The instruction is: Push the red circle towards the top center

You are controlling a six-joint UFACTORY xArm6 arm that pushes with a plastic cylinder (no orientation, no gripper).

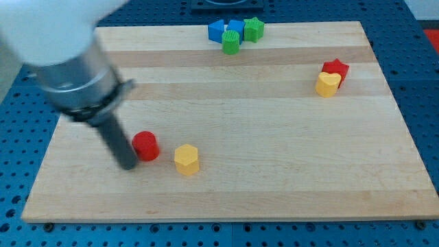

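Camera view: my tip (128,165) touches red circle (145,145) on wooden board (274,171); pincer unseen

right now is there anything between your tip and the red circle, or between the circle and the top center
Nothing visible. My tip sits right against the red circle on its left side. The board between the circle and the top center is bare; the blue and green blocks are clustered at the top center itself, and the yellow hexagon lies off to the right.
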